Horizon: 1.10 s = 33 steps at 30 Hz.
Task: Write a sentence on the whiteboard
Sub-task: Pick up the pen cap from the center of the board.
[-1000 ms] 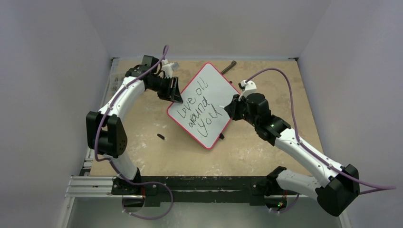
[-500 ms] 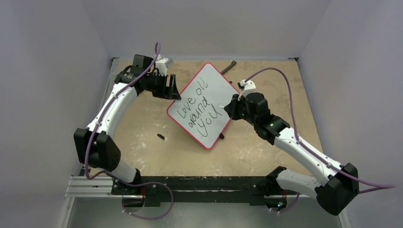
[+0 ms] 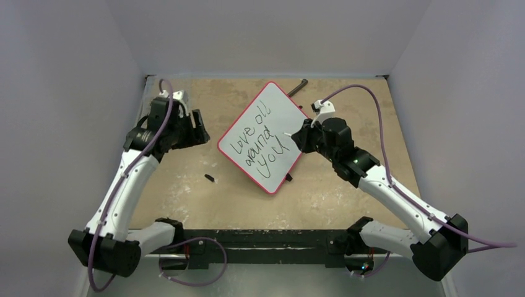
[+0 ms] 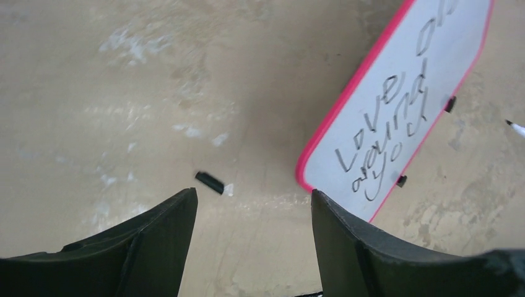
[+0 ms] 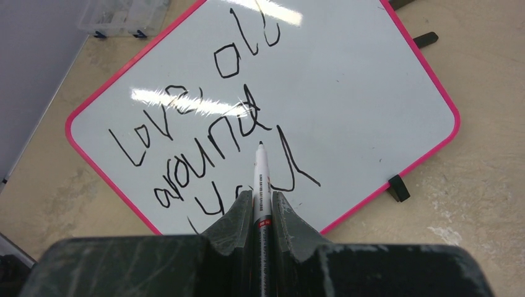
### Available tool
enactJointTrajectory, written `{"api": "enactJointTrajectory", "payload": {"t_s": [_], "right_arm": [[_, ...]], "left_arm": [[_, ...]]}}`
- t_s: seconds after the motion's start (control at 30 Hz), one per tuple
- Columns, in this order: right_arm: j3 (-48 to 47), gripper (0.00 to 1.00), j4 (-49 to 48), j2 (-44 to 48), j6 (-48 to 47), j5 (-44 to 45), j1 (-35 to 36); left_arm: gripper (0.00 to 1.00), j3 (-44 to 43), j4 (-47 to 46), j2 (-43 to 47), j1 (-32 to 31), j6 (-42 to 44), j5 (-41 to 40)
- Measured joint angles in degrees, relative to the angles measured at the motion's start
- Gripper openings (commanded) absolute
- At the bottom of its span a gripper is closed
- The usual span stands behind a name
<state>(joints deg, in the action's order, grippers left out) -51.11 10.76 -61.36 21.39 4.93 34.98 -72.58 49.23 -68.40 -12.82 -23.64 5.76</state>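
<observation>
Occlusion affected the right tool (image 5: pixel 257 204) in the overhead view, where the wrist housing covered its fingers. The right wrist view showed them clenched on a white marker (image 5: pixel 260 173). The marker tip sat over the whiteboard (image 5: pixel 371 93) beside the "d" of "around", and it may or may not have touched the surface.

The sentence (image 3: pixel 260 145), "Love all around you", read complete from above in three slanted lines. The right wrist view cropped the bottom of "you", and the left wrist view clipped "all" at its upper edge.

The whiteboard lay turned as a diamond at the middle of the tabletop (image 3: pixel 247 210), between the two arms. The left tool (image 4: pixel 251 204) was released, jaws spread with nothing between them, well to the left of the board.

A small black piece (image 4: pixel 209 182) lay on the tabletop near the board's left corner. Black clips (image 5: pixel 399 187) protruded from under the rim. A clear container (image 5: pixel 124 15) appeared in the right wrist view, cut off at the top edge. Its contents could not be made out.
</observation>
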Motion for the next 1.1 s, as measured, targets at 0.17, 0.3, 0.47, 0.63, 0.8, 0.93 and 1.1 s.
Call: {"api": "enactJointTrajectory", "payload": {"t_s": [0.17, 0.3, 0.47, 0.63, 0.8, 0.93, 1.1], "right_arm": [[0.0, 0.0, 0.04, 0.74, 0.0, 0.0, 0.0], [0.0, 0.0, -0.04, 1.22, 0.0, 0.0, 0.0], [0.0, 0.0, -0.04, 1.7, 0.0, 0.02, 0.0], [0.02, 0.0, -0.04, 2.51, 0.0, -0.02, 0.0], [0.04, 0.0, -0.09, 3.41, 0.02, -0.33, 0.0], [0.48, 0.0, -0.46, 3.63, 0.02, -0.39, 0.0], [1.11, 0.0, -0.57, 3.63, 0.0, -0.39, 0.0]], "left_arm": [[0.83, 9.86, 2.89, 11.58, 0.0, -9.94, -10.58], [1.0, 16.87, 2.6, 15.5, 0.0, -17.9, -14.27], [1.0, 23.87, 0.04, 17.66, 0.0, -25.66, -14.36], [1.0, 29.38, -3.98, 22.12, 0.0, -32.52, -15.61], [0.86, 32.15, -7.87, 20.17, -0.07, -37.05, -14.49], [0.7, 35.06, -9.33, 17.88, -0.87, -42.16, -14.69], [0.68, 35.78, -9.33, 13.86, -4.68, -48.85, -16.85]]}}
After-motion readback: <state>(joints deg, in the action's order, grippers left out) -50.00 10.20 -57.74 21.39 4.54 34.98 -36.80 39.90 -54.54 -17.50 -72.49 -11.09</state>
